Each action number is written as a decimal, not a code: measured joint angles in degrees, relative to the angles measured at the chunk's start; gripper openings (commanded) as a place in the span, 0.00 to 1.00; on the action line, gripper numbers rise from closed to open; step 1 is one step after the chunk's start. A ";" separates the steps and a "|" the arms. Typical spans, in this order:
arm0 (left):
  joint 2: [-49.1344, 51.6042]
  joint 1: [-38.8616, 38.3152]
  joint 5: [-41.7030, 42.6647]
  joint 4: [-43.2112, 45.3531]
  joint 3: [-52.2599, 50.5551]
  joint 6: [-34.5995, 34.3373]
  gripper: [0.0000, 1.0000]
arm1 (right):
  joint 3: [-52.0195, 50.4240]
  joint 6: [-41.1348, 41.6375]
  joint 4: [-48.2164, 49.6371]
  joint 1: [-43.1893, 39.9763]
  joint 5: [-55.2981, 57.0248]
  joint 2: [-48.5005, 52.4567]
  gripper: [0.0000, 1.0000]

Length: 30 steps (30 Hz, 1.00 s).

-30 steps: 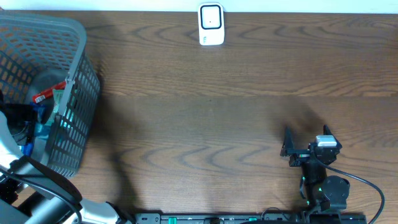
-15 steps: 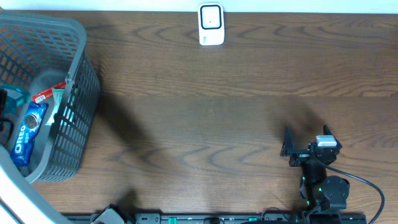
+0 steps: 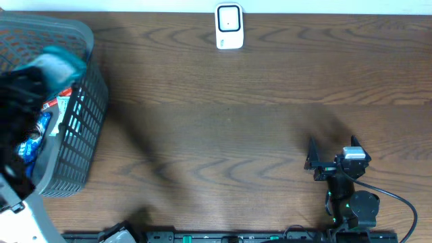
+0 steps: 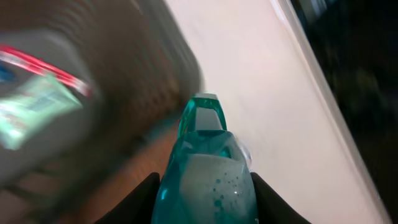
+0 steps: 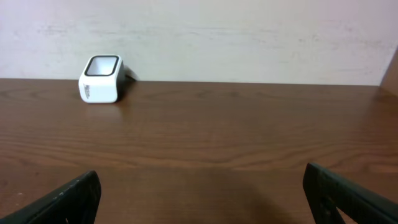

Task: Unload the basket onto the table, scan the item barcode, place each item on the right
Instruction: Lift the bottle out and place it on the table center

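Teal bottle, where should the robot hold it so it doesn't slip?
Grip the teal bottle around its wide body, from both sides, below the cap. The left gripper holds it so, cap pointing away from the wrist. The tapered top would probably slip.

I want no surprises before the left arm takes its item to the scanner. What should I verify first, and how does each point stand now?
1. Left gripper has the teal bottle between its fingers: ok.
2. Bottle above the basket rim: cannot tell, the overhead view is blurred there.
3. Barcode side known: cannot tell, no barcode shows.
4. Scanner upright at the far table edge, face unobstructed: ok.
5. Right gripper open, empty and low on the right side, away from the basket: ok.
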 measured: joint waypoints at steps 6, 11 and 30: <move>1.90 -17.40 0.33 -3.58 0.00 9.86 0.35 | 0.00 0.02 0.00 0.00 -0.02 0.00 0.99; 5.38 -29.22 -6.32 -7.28 0.00 20.85 0.38 | 0.00 0.02 0.00 0.00 0.00 0.00 0.99; 30.53 -45.29 -15.61 -12.20 0.00 50.90 0.37 | 0.00 0.00 0.00 0.00 0.00 0.00 0.99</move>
